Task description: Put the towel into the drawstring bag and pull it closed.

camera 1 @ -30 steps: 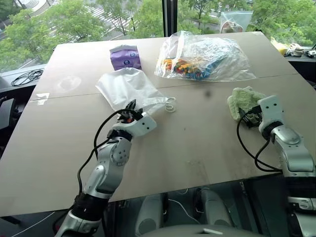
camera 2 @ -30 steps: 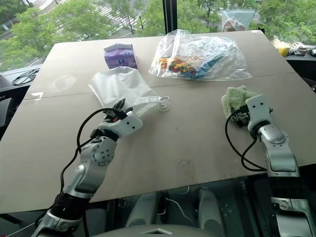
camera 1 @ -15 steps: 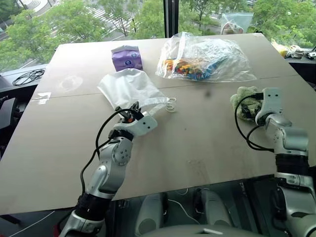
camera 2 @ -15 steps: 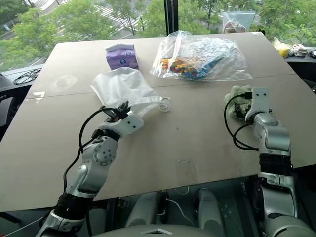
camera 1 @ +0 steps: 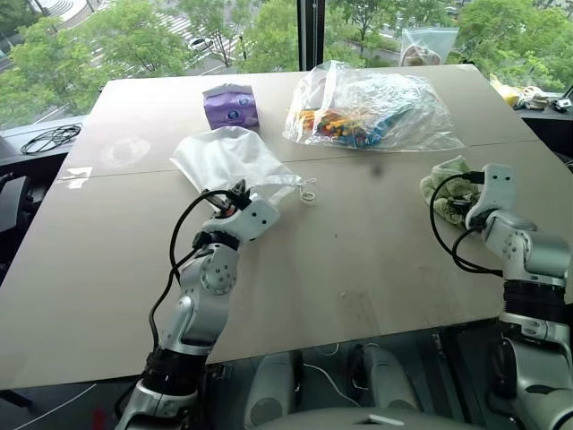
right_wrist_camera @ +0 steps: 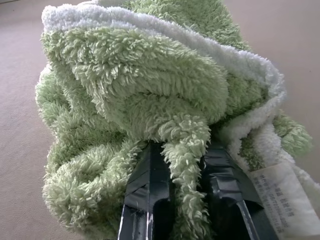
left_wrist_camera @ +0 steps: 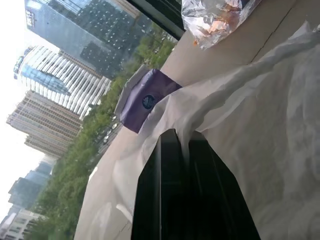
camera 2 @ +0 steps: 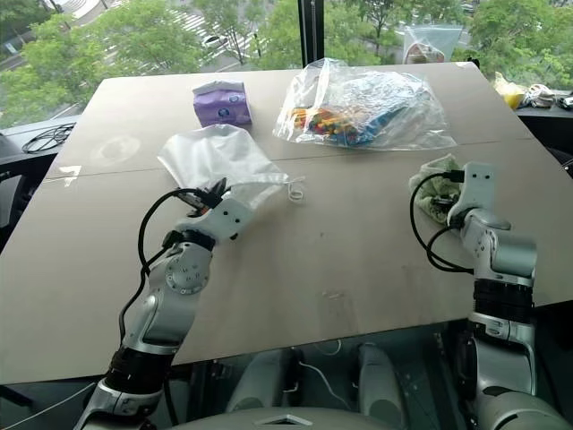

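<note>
The pale green towel [camera 1: 445,177] lies bunched near the table's right edge. My right gripper [right_wrist_camera: 184,152] is shut on it, with a fluffy fold pinched between the two black fingers [right_wrist_camera: 152,172]. The white drawstring bag [camera 1: 228,159] lies flat left of centre, and its cord [camera 1: 307,191] is coiled at its right corner. At the bag's near edge my left gripper [camera 1: 237,192] is shut on the thin white fabric, which shows squeezed between the fingertips [left_wrist_camera: 170,145] in the left wrist view.
A purple tissue pack [camera 1: 229,106] stands behind the bag. A large clear plastic bag of colourful items [camera 1: 372,106] lies at the back centre. Cables [camera 1: 49,139] lie off the table's left edge, and small items [camera 1: 528,90] sit past its far right corner.
My right gripper has tipped down onto the towel and gone from open to shut on it. The left gripper has gone from partly open to shut on the bag's edge.
</note>
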Controlling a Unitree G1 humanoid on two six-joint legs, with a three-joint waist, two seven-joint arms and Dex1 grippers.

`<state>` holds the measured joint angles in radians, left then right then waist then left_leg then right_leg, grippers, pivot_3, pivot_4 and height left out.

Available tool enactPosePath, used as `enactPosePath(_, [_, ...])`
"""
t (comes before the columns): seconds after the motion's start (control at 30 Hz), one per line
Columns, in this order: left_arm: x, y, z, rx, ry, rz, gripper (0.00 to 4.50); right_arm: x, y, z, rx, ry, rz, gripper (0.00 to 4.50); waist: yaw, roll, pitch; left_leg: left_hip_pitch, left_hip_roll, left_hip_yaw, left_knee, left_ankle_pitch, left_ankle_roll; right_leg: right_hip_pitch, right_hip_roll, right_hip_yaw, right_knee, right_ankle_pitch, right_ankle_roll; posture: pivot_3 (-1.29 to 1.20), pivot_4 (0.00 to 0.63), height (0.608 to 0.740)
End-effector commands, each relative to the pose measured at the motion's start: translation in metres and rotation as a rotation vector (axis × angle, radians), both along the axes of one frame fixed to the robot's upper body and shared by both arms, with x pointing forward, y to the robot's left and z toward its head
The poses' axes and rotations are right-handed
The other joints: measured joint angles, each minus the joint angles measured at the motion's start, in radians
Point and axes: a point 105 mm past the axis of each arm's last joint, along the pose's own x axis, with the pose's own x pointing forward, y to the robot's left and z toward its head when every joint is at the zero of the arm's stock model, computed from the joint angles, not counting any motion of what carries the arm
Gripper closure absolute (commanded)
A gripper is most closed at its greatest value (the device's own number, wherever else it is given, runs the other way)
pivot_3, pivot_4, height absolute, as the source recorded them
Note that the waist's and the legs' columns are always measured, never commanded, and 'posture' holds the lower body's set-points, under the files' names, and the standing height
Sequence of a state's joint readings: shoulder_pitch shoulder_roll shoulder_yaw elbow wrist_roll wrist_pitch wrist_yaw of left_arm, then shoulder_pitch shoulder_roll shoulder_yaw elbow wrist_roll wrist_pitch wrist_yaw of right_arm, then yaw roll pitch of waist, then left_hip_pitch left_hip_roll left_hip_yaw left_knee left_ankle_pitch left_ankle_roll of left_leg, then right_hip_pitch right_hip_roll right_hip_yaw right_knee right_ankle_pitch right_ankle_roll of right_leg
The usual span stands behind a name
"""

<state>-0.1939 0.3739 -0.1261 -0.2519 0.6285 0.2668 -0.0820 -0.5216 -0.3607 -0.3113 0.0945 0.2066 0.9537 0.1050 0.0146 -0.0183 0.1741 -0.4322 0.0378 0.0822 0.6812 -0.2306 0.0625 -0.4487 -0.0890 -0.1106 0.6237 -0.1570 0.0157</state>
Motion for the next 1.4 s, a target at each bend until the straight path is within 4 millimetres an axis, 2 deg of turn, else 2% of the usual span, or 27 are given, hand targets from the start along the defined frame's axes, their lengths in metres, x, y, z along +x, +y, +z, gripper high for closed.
enactPosePath(0.03, [0.003, 0.006, 0.016, -0.054, -0.045, 0.020, 4.50, -0.015, 0.001, -0.046, 0.020, 0.167, -0.001, 4.48, 0.000, 0.000, 0.000, 0.000, 0.000, 0.000, 0.000, 0.000, 0.000, 0.000, 0.000, 0.000, 0.000, 0.000, 0.000, 0.00, 0.150, 0.740])
enactPosePath(0.17, [0.006, 0.011, 0.022, -0.153, -0.038, 0.049, 4.50, -0.014, 0.009, -0.046, 0.066, 0.167, 0.030, 4.48, -0.001, -0.001, -0.001, 0.000, 0.000, 0.000, 0.000, 0.000, 0.000, 0.000, 0.000, -0.001, 0.000, 0.000, 0.000, 0.00, 0.150, 0.740])
enactPosePath(0.23, [0.007, 0.014, 0.025, -0.213, -0.036, 0.060, 4.50, -0.010, 0.018, -0.039, 0.123, 0.120, 0.057, 4.48, -0.002, -0.002, -0.001, 0.000, 0.000, -0.001, 0.000, 0.000, 0.000, 0.000, 0.000, -0.001, 0.000, 0.000, 0.000, 0.00, 0.150, 0.740])
enactPosePath(0.27, [0.008, 0.015, 0.027, -0.250, -0.035, 0.061, 4.50, -0.006, 0.024, -0.030, 0.168, 0.066, 0.083, 4.48, -0.002, -0.002, -0.001, 0.000, 0.000, -0.001, 0.000, 0.000, 0.000, 0.000, 0.001, -0.001, 0.000, 0.000, 0.000, 0.00, 0.150, 0.740])
enactPosePath(0.33, [0.009, 0.018, 0.032, -0.374, -0.024, 0.059, 4.50, 0.002, 0.052, 0.009, 0.411, -0.097, 0.186, 4.48, -0.006, -0.002, -0.001, 0.000, 0.000, -0.001, 0.000, 0.000, 0.000, 0.000, 0.001, -0.002, 0.000, 0.000, 0.000, 0.00, 0.150, 0.740])
enactPosePath(0.37, [0.010, 0.018, 0.033, -0.412, -0.018, 0.056, 4.50, 0.003, 0.059, 0.022, 0.489, -0.145, 0.220, 4.48, -0.014, -0.002, -0.001, 0.000, 0.001, -0.001, -0.001, 0.000, 0.000, 0.000, 0.002, -0.001, 0.000, 0.000, 0.000, 0.00, 0.150, 0.740])
enactPosePath(0.5, [0.013, 0.012, 0.041, -0.620, 0.047, -0.022, 4.50, -0.010, 0.095, 0.068, 0.692, -0.260, 0.445, 4.48, -0.031, 0.006, 0.005, -0.001, 0.002, -0.001, -0.002, 0.002, 0.004, -0.002, 0.004, -0.002, 0.001, 0.001, 0.002, 0.00, 0.150, 0.740])
enactPosePath(0.6, [0.012, 0.008, 0.044, -0.829, 0.115, -0.096, 4.50, -0.026, 0.115, 0.081, 0.715, -0.270, 0.597, 4.48, -0.026, 0.009, 0.006, -0.001, 0.001, -0.002, -0.003, 0.003, 0.005, -0.002, 0.006, -0.002, 0.001, 0.001, 0.002, 0.00, 0.150, 0.740])
enactPosePath(0.73, [0.008, 0.005, 0.051, -0.951, 0.171, -0.176, 4.50, -0.045, 0.139, 0.097, 0.692, -0.290, 0.767, 4.48, -0.025, 0.009, 0.006, -0.002, 0.000, -0.002, -0.005, 0.003, 0.004, -0.002, 0.006, -0.003, -0.001, 0.001, 0.003, 0.00, 0.150, 0.740])
enactPosePath(0.83, [0.006, 0.001, 0.056, -1.016, 0.203, -0.224, 4.50, -0.064, 0.161, 0.100, 0.616, -0.268, 0.924, 4.48, -0.023, 0.008, 0.006, -0.002, -0.001, -0.002, -0.005, 0.003, 0.004, -0.001, 0.005, -0.003, -0.003, 0.001, 0.004, 0.00, 0.150, 0.740])
enactPosePath(0.9, [0.002, -0.006, 0.062, -1.060, 0.233, -0.287, 4.50, -0.077, 0.176, 0.089, 0.516, -0.205, 1.016, 4.48, -0.024, 0.008, 0.006, -0.002, -0.001, -0.002, -0.005, 0.003, 0.004, -0.001, 0.005, -0.003, -0.003, 0.001, 0.003, 0.00, 0.150, 0.740])
enactPosePath(1.0, [-0.004, -0.008, 0.068, -1.081, 0.254, -0.344, 4.50, -0.085, 0.183, 0.068, 0.378, -0.131, 1.078, 4.48, -0.025, 0.008, 0.007, -0.002, -0.001, -0.002, -0.005, 0.003, 0.004, -0.001, 0.005, -0.002, -0.003, 0.000, 0.001, 0.00, 0.150, 0.740])
enactPosePath(1.1, [-0.009, -0.009, 0.069, -1.071, 0.288, -0.373, 4.50, -0.089, 0.187, 0.062, 0.320, -0.114, 1.131, 4.48, -0.026, 0.007, 0.007, -0.002, -0.001, -0.002, -0.005, 0.003, 0.004, -0.001, 0.005, -0.002, -0.003, -0.001, 0.001, 0.00, 0.150, 0.740])
enactPosePath(1.23, [-0.019, -0.015, 0.069, -1.015, 0.339, -0.460, 4.50, -0.097, 0.197, 0.072, 0.320, -0.140, 1.205, 4.48, -0.027, 0.007, 0.007, -0.001, -0.001, -0.003, -0.005, 0.003, 0.004, -0.001, 0.006, -0.002, -0.003, -0.001, 0.000, 0.00, 0.150, 0.740])
enactPosePath(1.4, [-0.019, -0.017, 0.065, -0.987, 0.370, -0.476, 4.50, -0.112, 0.206, 0.099, 0.455, -0.219, 1.293, 4.48, -0.021, 0.006, 0.008, -0.002, -0.001, -0.004, -0.005, 0.002, 0.004, -0.001, 0.006, -0.003, -0.003, -0.001, 0.000, 0.00, 0.150, 0.740])
